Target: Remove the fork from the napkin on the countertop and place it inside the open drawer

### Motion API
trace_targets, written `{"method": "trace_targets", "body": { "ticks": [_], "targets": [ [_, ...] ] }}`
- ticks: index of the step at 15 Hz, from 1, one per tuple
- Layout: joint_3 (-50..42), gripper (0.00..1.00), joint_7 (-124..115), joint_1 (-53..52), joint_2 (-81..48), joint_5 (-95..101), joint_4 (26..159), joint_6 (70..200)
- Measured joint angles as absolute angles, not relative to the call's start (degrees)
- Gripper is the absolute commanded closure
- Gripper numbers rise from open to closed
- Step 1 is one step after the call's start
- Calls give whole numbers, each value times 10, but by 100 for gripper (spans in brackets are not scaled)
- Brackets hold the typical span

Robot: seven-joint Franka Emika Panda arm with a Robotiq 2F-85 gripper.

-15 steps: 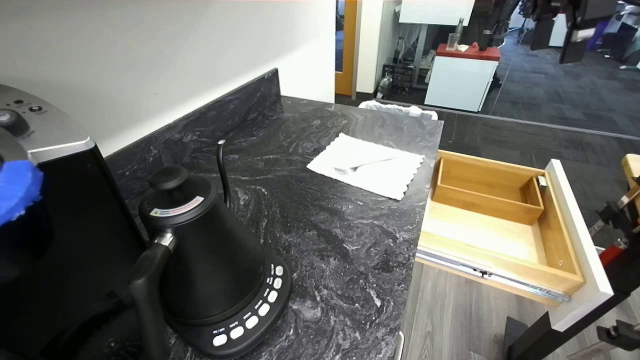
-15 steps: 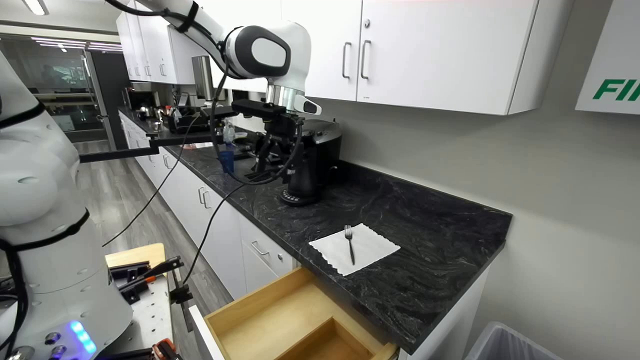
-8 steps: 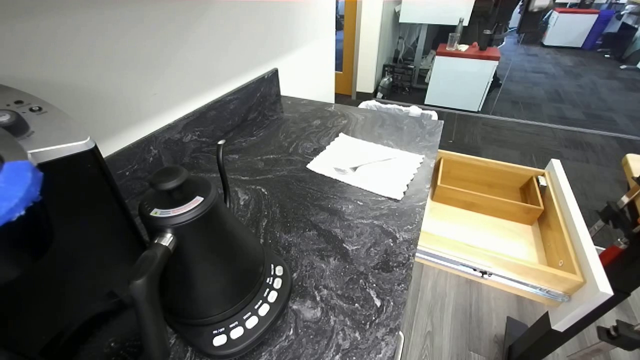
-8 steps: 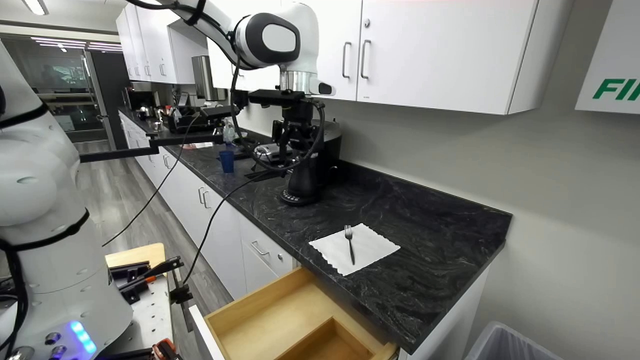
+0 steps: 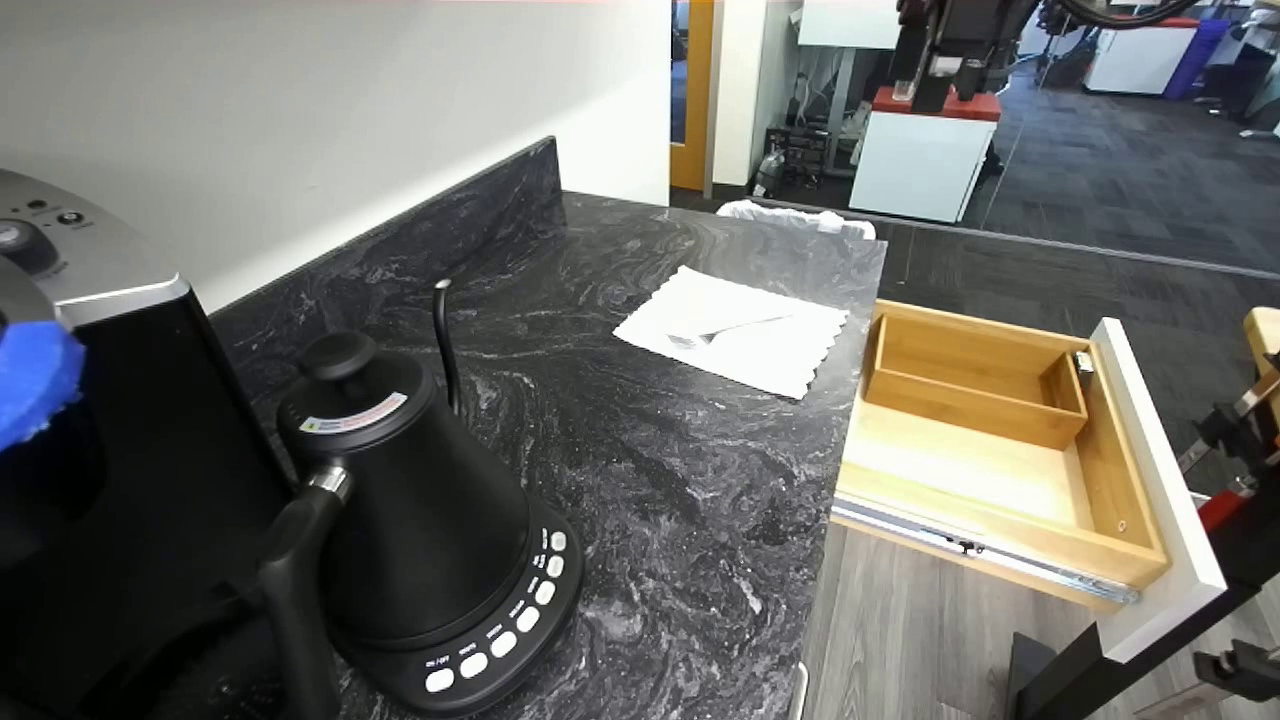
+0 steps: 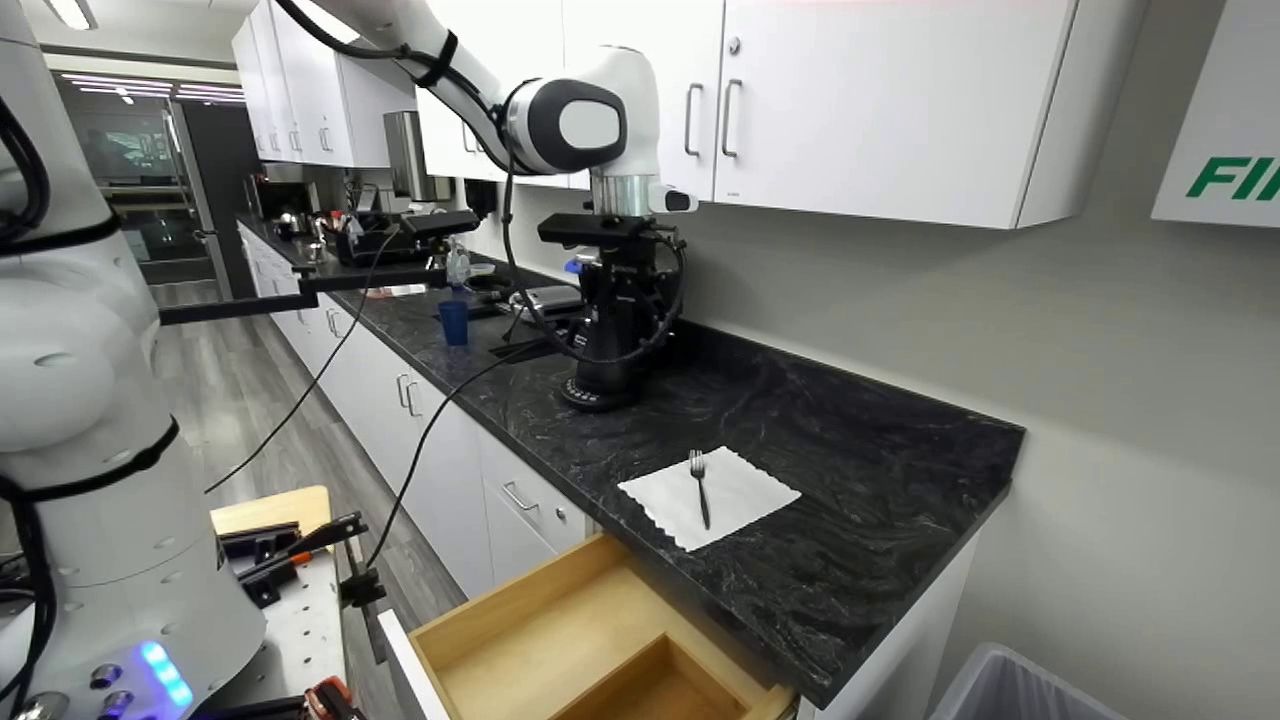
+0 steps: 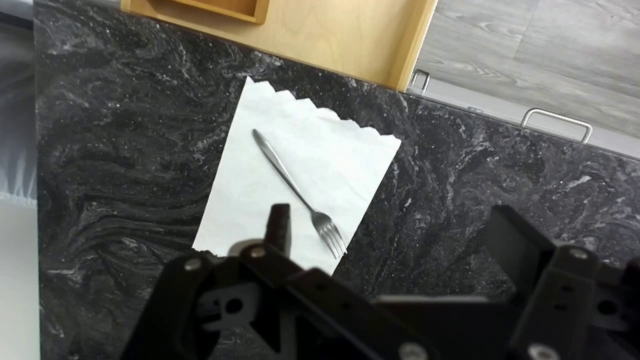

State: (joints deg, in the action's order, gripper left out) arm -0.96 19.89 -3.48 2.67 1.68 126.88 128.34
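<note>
So in an exterior view the arm (image 6: 580,125) slanted down from up top, bent at the wrist, and the end effector (image 7: 392,225) hung pointing down, up above the worktop (image 5: 680,490) and well apart from the fork (image 7: 299,192). From the wrist view its two fingers (image 7: 521,245) were spread wide.

Counting stuff: one fork, one napkin (image 7: 322,165), one open drawer (image 5: 965,462) with one smaller wooden box (image 5: 975,410) in it, one black kettle (image 5: 430,520), one blue cup (image 6: 453,325) and, in the wrist view, two metal pulls (image 7: 557,117).

The fork lay right on the napkin, and the napkin was flat on the worktop, close to the edge the drawer stuck out from.

As for direction, the fork's long axis ran diagonally in the wrist view, grip end upper left, tines (image 7: 330,236) lower right, with the tips pretty much at the napkin's edge. That put the grip end nearer the drawer and the tines aimed away from it. In both exterior views it sat at a slant to the napkin's sides too.
</note>
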Motion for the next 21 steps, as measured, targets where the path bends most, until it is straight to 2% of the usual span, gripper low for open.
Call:
{"method": "trace_targets", "body": {
  "ticks": [10,21],
  "targets": [
    [-5,0,205,-27,-94,14,1227,1297],
    [-3,0,220,-14,-126,14,1230,1304]
  ]
}}
